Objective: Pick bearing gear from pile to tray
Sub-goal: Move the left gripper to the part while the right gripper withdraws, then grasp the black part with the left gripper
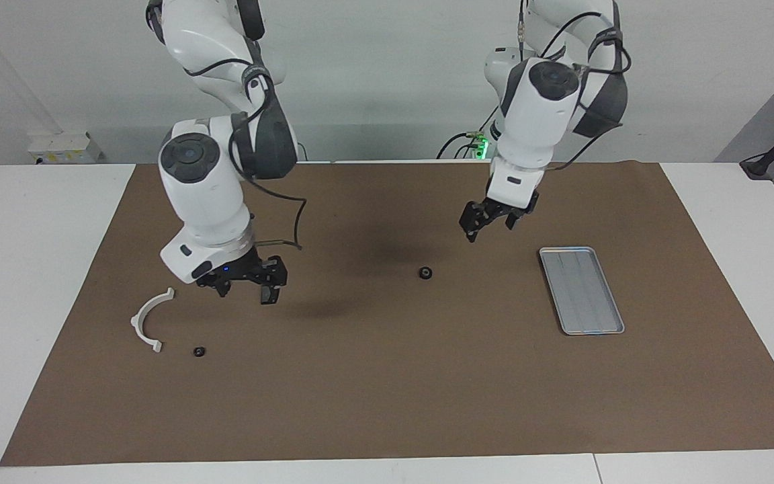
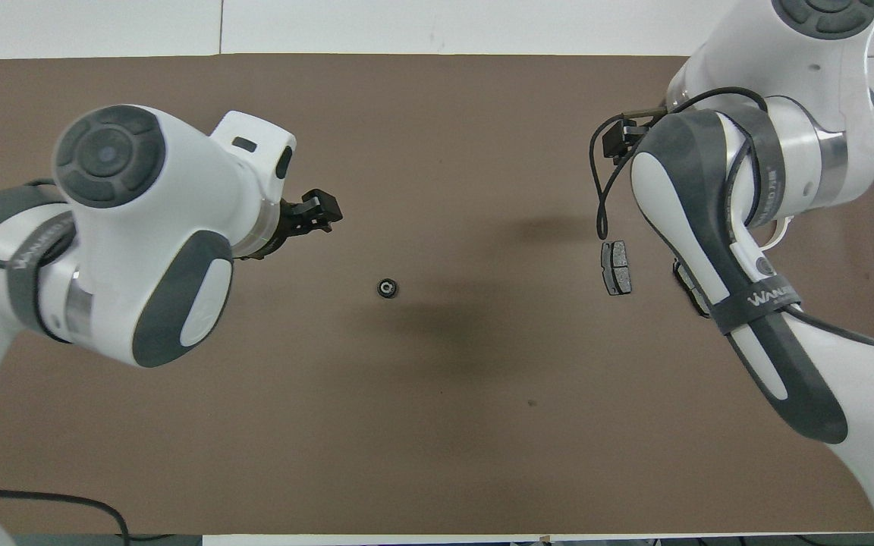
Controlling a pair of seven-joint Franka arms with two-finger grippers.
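Two small black gears are lying on the brown mat (image 1: 387, 403). One gear (image 1: 425, 273) is sitting alone near the middle of the mat, with nothing touching it; the left claw (image 1: 488, 222) is hanging in the air above the mat just to the tray side of that gear, a little farther from the robots, and its fingers are standing apart with nothing between them. The second gear (image 1: 199, 351) is resting at the right arm's end of the table, beside one white half-ring bracket (image 1: 148, 319).

One silver tray (image 1: 581, 290) is lying toward the left arm's end, well apart from both gears, and no part is showing in it. In the overhead view the left arm is covering it.

The right claw (image 1: 247, 286) is hanging over the pile area, next to the bracket, fingers spread and holding nothing. In the facing view it is hiding the brake pads. From overhead, one dark brake pad (image 2: 615, 267) is showing fully, while the edge of a second pad (image 2: 691, 288) is peeking out from under the right arm, so two pads can be counted. Both are lying flat on the mat, under or just beside that claw.
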